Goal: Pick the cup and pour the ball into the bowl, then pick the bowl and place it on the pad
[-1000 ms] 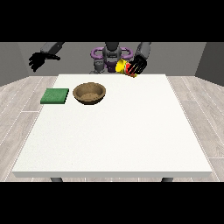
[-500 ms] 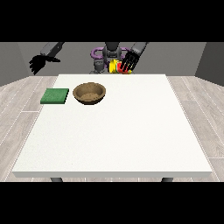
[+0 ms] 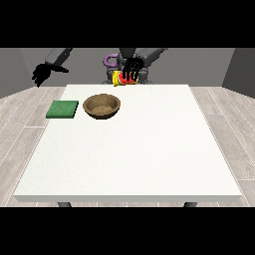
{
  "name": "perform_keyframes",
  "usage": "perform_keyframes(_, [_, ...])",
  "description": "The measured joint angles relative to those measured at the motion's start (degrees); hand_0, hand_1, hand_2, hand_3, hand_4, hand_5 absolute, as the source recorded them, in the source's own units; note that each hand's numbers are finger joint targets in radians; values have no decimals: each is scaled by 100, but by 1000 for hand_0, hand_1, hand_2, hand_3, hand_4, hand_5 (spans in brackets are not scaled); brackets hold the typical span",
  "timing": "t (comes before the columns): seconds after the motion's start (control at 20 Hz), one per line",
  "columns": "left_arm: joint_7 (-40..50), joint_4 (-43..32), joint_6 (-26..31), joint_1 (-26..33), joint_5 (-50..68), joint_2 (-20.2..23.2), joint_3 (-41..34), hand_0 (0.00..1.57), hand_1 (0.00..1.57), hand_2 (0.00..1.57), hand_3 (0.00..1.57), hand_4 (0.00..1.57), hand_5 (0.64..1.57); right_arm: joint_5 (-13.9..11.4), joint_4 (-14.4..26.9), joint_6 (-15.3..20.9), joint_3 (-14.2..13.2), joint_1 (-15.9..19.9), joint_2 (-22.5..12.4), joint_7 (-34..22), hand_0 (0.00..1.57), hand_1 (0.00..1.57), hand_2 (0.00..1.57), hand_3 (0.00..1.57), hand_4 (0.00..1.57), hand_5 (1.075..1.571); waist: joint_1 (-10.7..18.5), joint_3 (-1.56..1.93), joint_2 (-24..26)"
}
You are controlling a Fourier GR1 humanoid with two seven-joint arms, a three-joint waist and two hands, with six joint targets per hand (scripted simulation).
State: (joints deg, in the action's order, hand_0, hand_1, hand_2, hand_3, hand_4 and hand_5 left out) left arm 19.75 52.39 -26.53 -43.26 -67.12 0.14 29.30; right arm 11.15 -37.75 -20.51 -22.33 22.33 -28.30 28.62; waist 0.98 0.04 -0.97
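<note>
A brown bowl [image 3: 102, 106] sits on the white table [image 3: 144, 149] toward the back left. To its left lies a flat green pad [image 3: 63, 109]. Above the table's back edge, the hand at the view's right [image 3: 132, 69] is curled round a yellow and red cup [image 3: 119, 78], which hangs tilted, up and to the right of the bowl. I cannot make out the ball. The hand at the view's left [image 3: 42, 73] hangs in the air beyond the table's back left corner, holding nothing, its fingers loosely relaxed.
The robot's torso [image 3: 124, 62] stands behind the table's back edge. A wood-pattern floor surrounds the table on both sides.
The hand at the view's right has carried the cup leftward along the back edge, closer to the bowl, and tilted it. The other hand has barely moved.
</note>
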Motion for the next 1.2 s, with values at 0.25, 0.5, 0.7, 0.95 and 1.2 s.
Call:
perform_keyframes(0.25, [261, 38, 233, -58, -576, -9, 411, 282, 282, 1571, 1571, 863, 1570, -46, 27, 170, 85, 292, 69, -201, 0, 0, 0, 297, 0, 1528, -6, -1, -23])
perform_keyframes(0.5, [563, 85, 456, -7, -1050, -11, 925, 318, 318, 1571, 1571, 955, 1534, -48, 24, 222, 164, 581, 183, -257, 0, 0, 0, 255, 0, 1526, -159, 0, -196])
perform_keyframes(0.7, [565, 73, 1003, -188, -1286, -12, 1210, 0, 0, 1571, 1571, 1244, 1400, -48, 64, 216, 203, 746, 208, -323, 0, 0, 0, 190, 0, 1521, -258, -1, -271])
perform_keyframes(0.95, [443, 87, 1779, -573, -1645, -14, 1445, 769, 769, 1571, 1571, 1200, 1416, -8, 190, 114, 175, 770, 172, -277, 0, 0, 0, 239, 0, 1521, -266, -1, -239])
perform_keyframes(1.2, [205, 108, 2458, -1087, -2073, 35, 1586, 1552, 1552, 1571, 1571, 1188, 1466, -17, 336, 120, 155, 700, 166, -189, 0, 0, 0, 211, 0, 1517, -187, 2, -140])
